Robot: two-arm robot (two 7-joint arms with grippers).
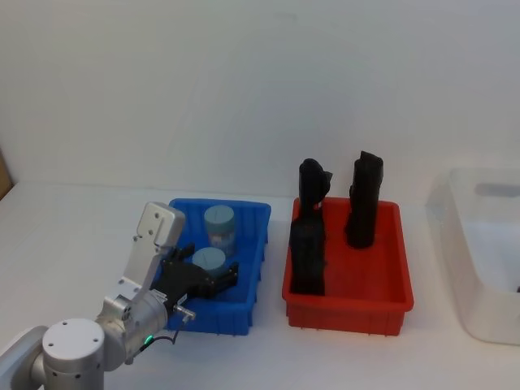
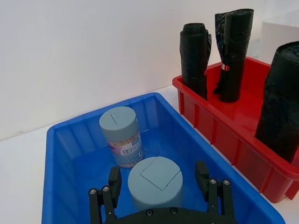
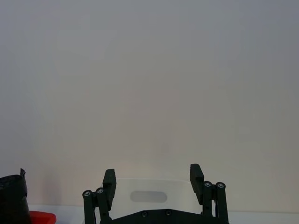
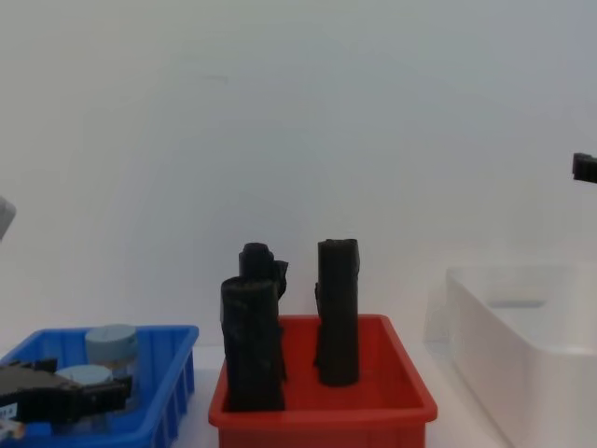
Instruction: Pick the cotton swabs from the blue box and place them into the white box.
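Cotton swabs | between left gripper fingers, not touching | in blue box

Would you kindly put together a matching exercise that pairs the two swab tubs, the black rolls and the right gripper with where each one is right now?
Things:
1. nearer cotton swab tub
2. farther cotton swab tub
3. black rolls
4. right gripper

Places:
a. standing in the red bin
b. open and holding nothing, facing the white box
c. between the open jaws of the left gripper
d. upright at the back of the blue box, nothing touching it

Pairs: 1-c, 2-d, 3-a, 4-b
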